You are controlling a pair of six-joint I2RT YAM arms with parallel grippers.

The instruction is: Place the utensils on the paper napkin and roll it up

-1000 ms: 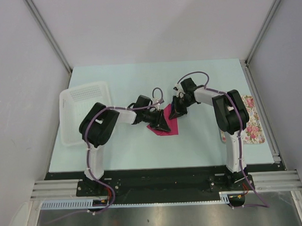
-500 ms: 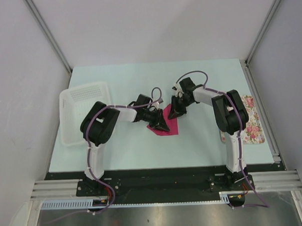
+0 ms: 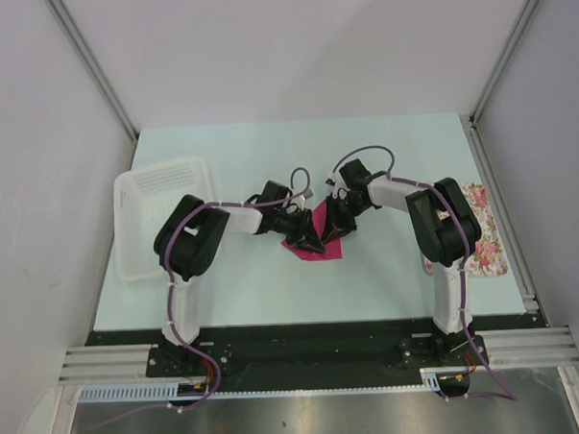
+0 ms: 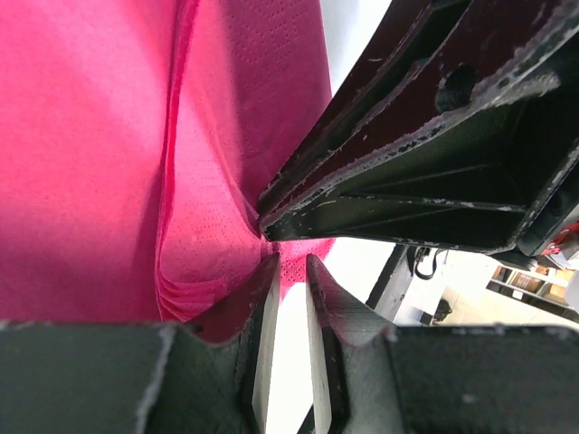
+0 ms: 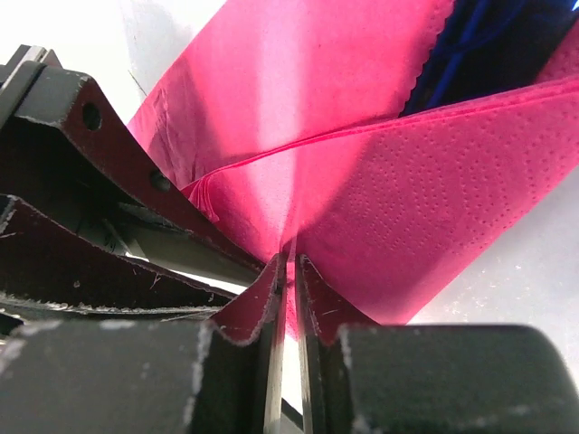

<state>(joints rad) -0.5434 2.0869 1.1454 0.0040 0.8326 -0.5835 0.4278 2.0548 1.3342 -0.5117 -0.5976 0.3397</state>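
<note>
Here, one paper napkin (image 3: pixel 320 250) lies near the middle of the pale green table (image 3: pixel 402 154). It is a thin magenta sheet folded over itself into several layers, embossed with fine dots and scalloped along one edge. Two grippers meet on it. The left gripper (image 4: pixel 291 271) comes in from the left with its two fingers nearly together, nipping a bunched corner of the napkin between their tips. The right gripper (image 5: pixel 289 262) comes in from the right, its two fingers pressed close on a raised fold of the same sheet. The two pairs of dark, scuffed fingertips sit just beside each other. The utensils (image 5: pixel 470 41) show only in the right wrist view, as slim dark blue shapes tucked under the napkin's upper flap; their count is hard to tell, perhaps two or more. One white perforated plastic basket (image 3: pixel 135 200) sits at the table's left edge, and one rectangular floral tray (image 3: pixel 485 247) at its right edge.
</note>
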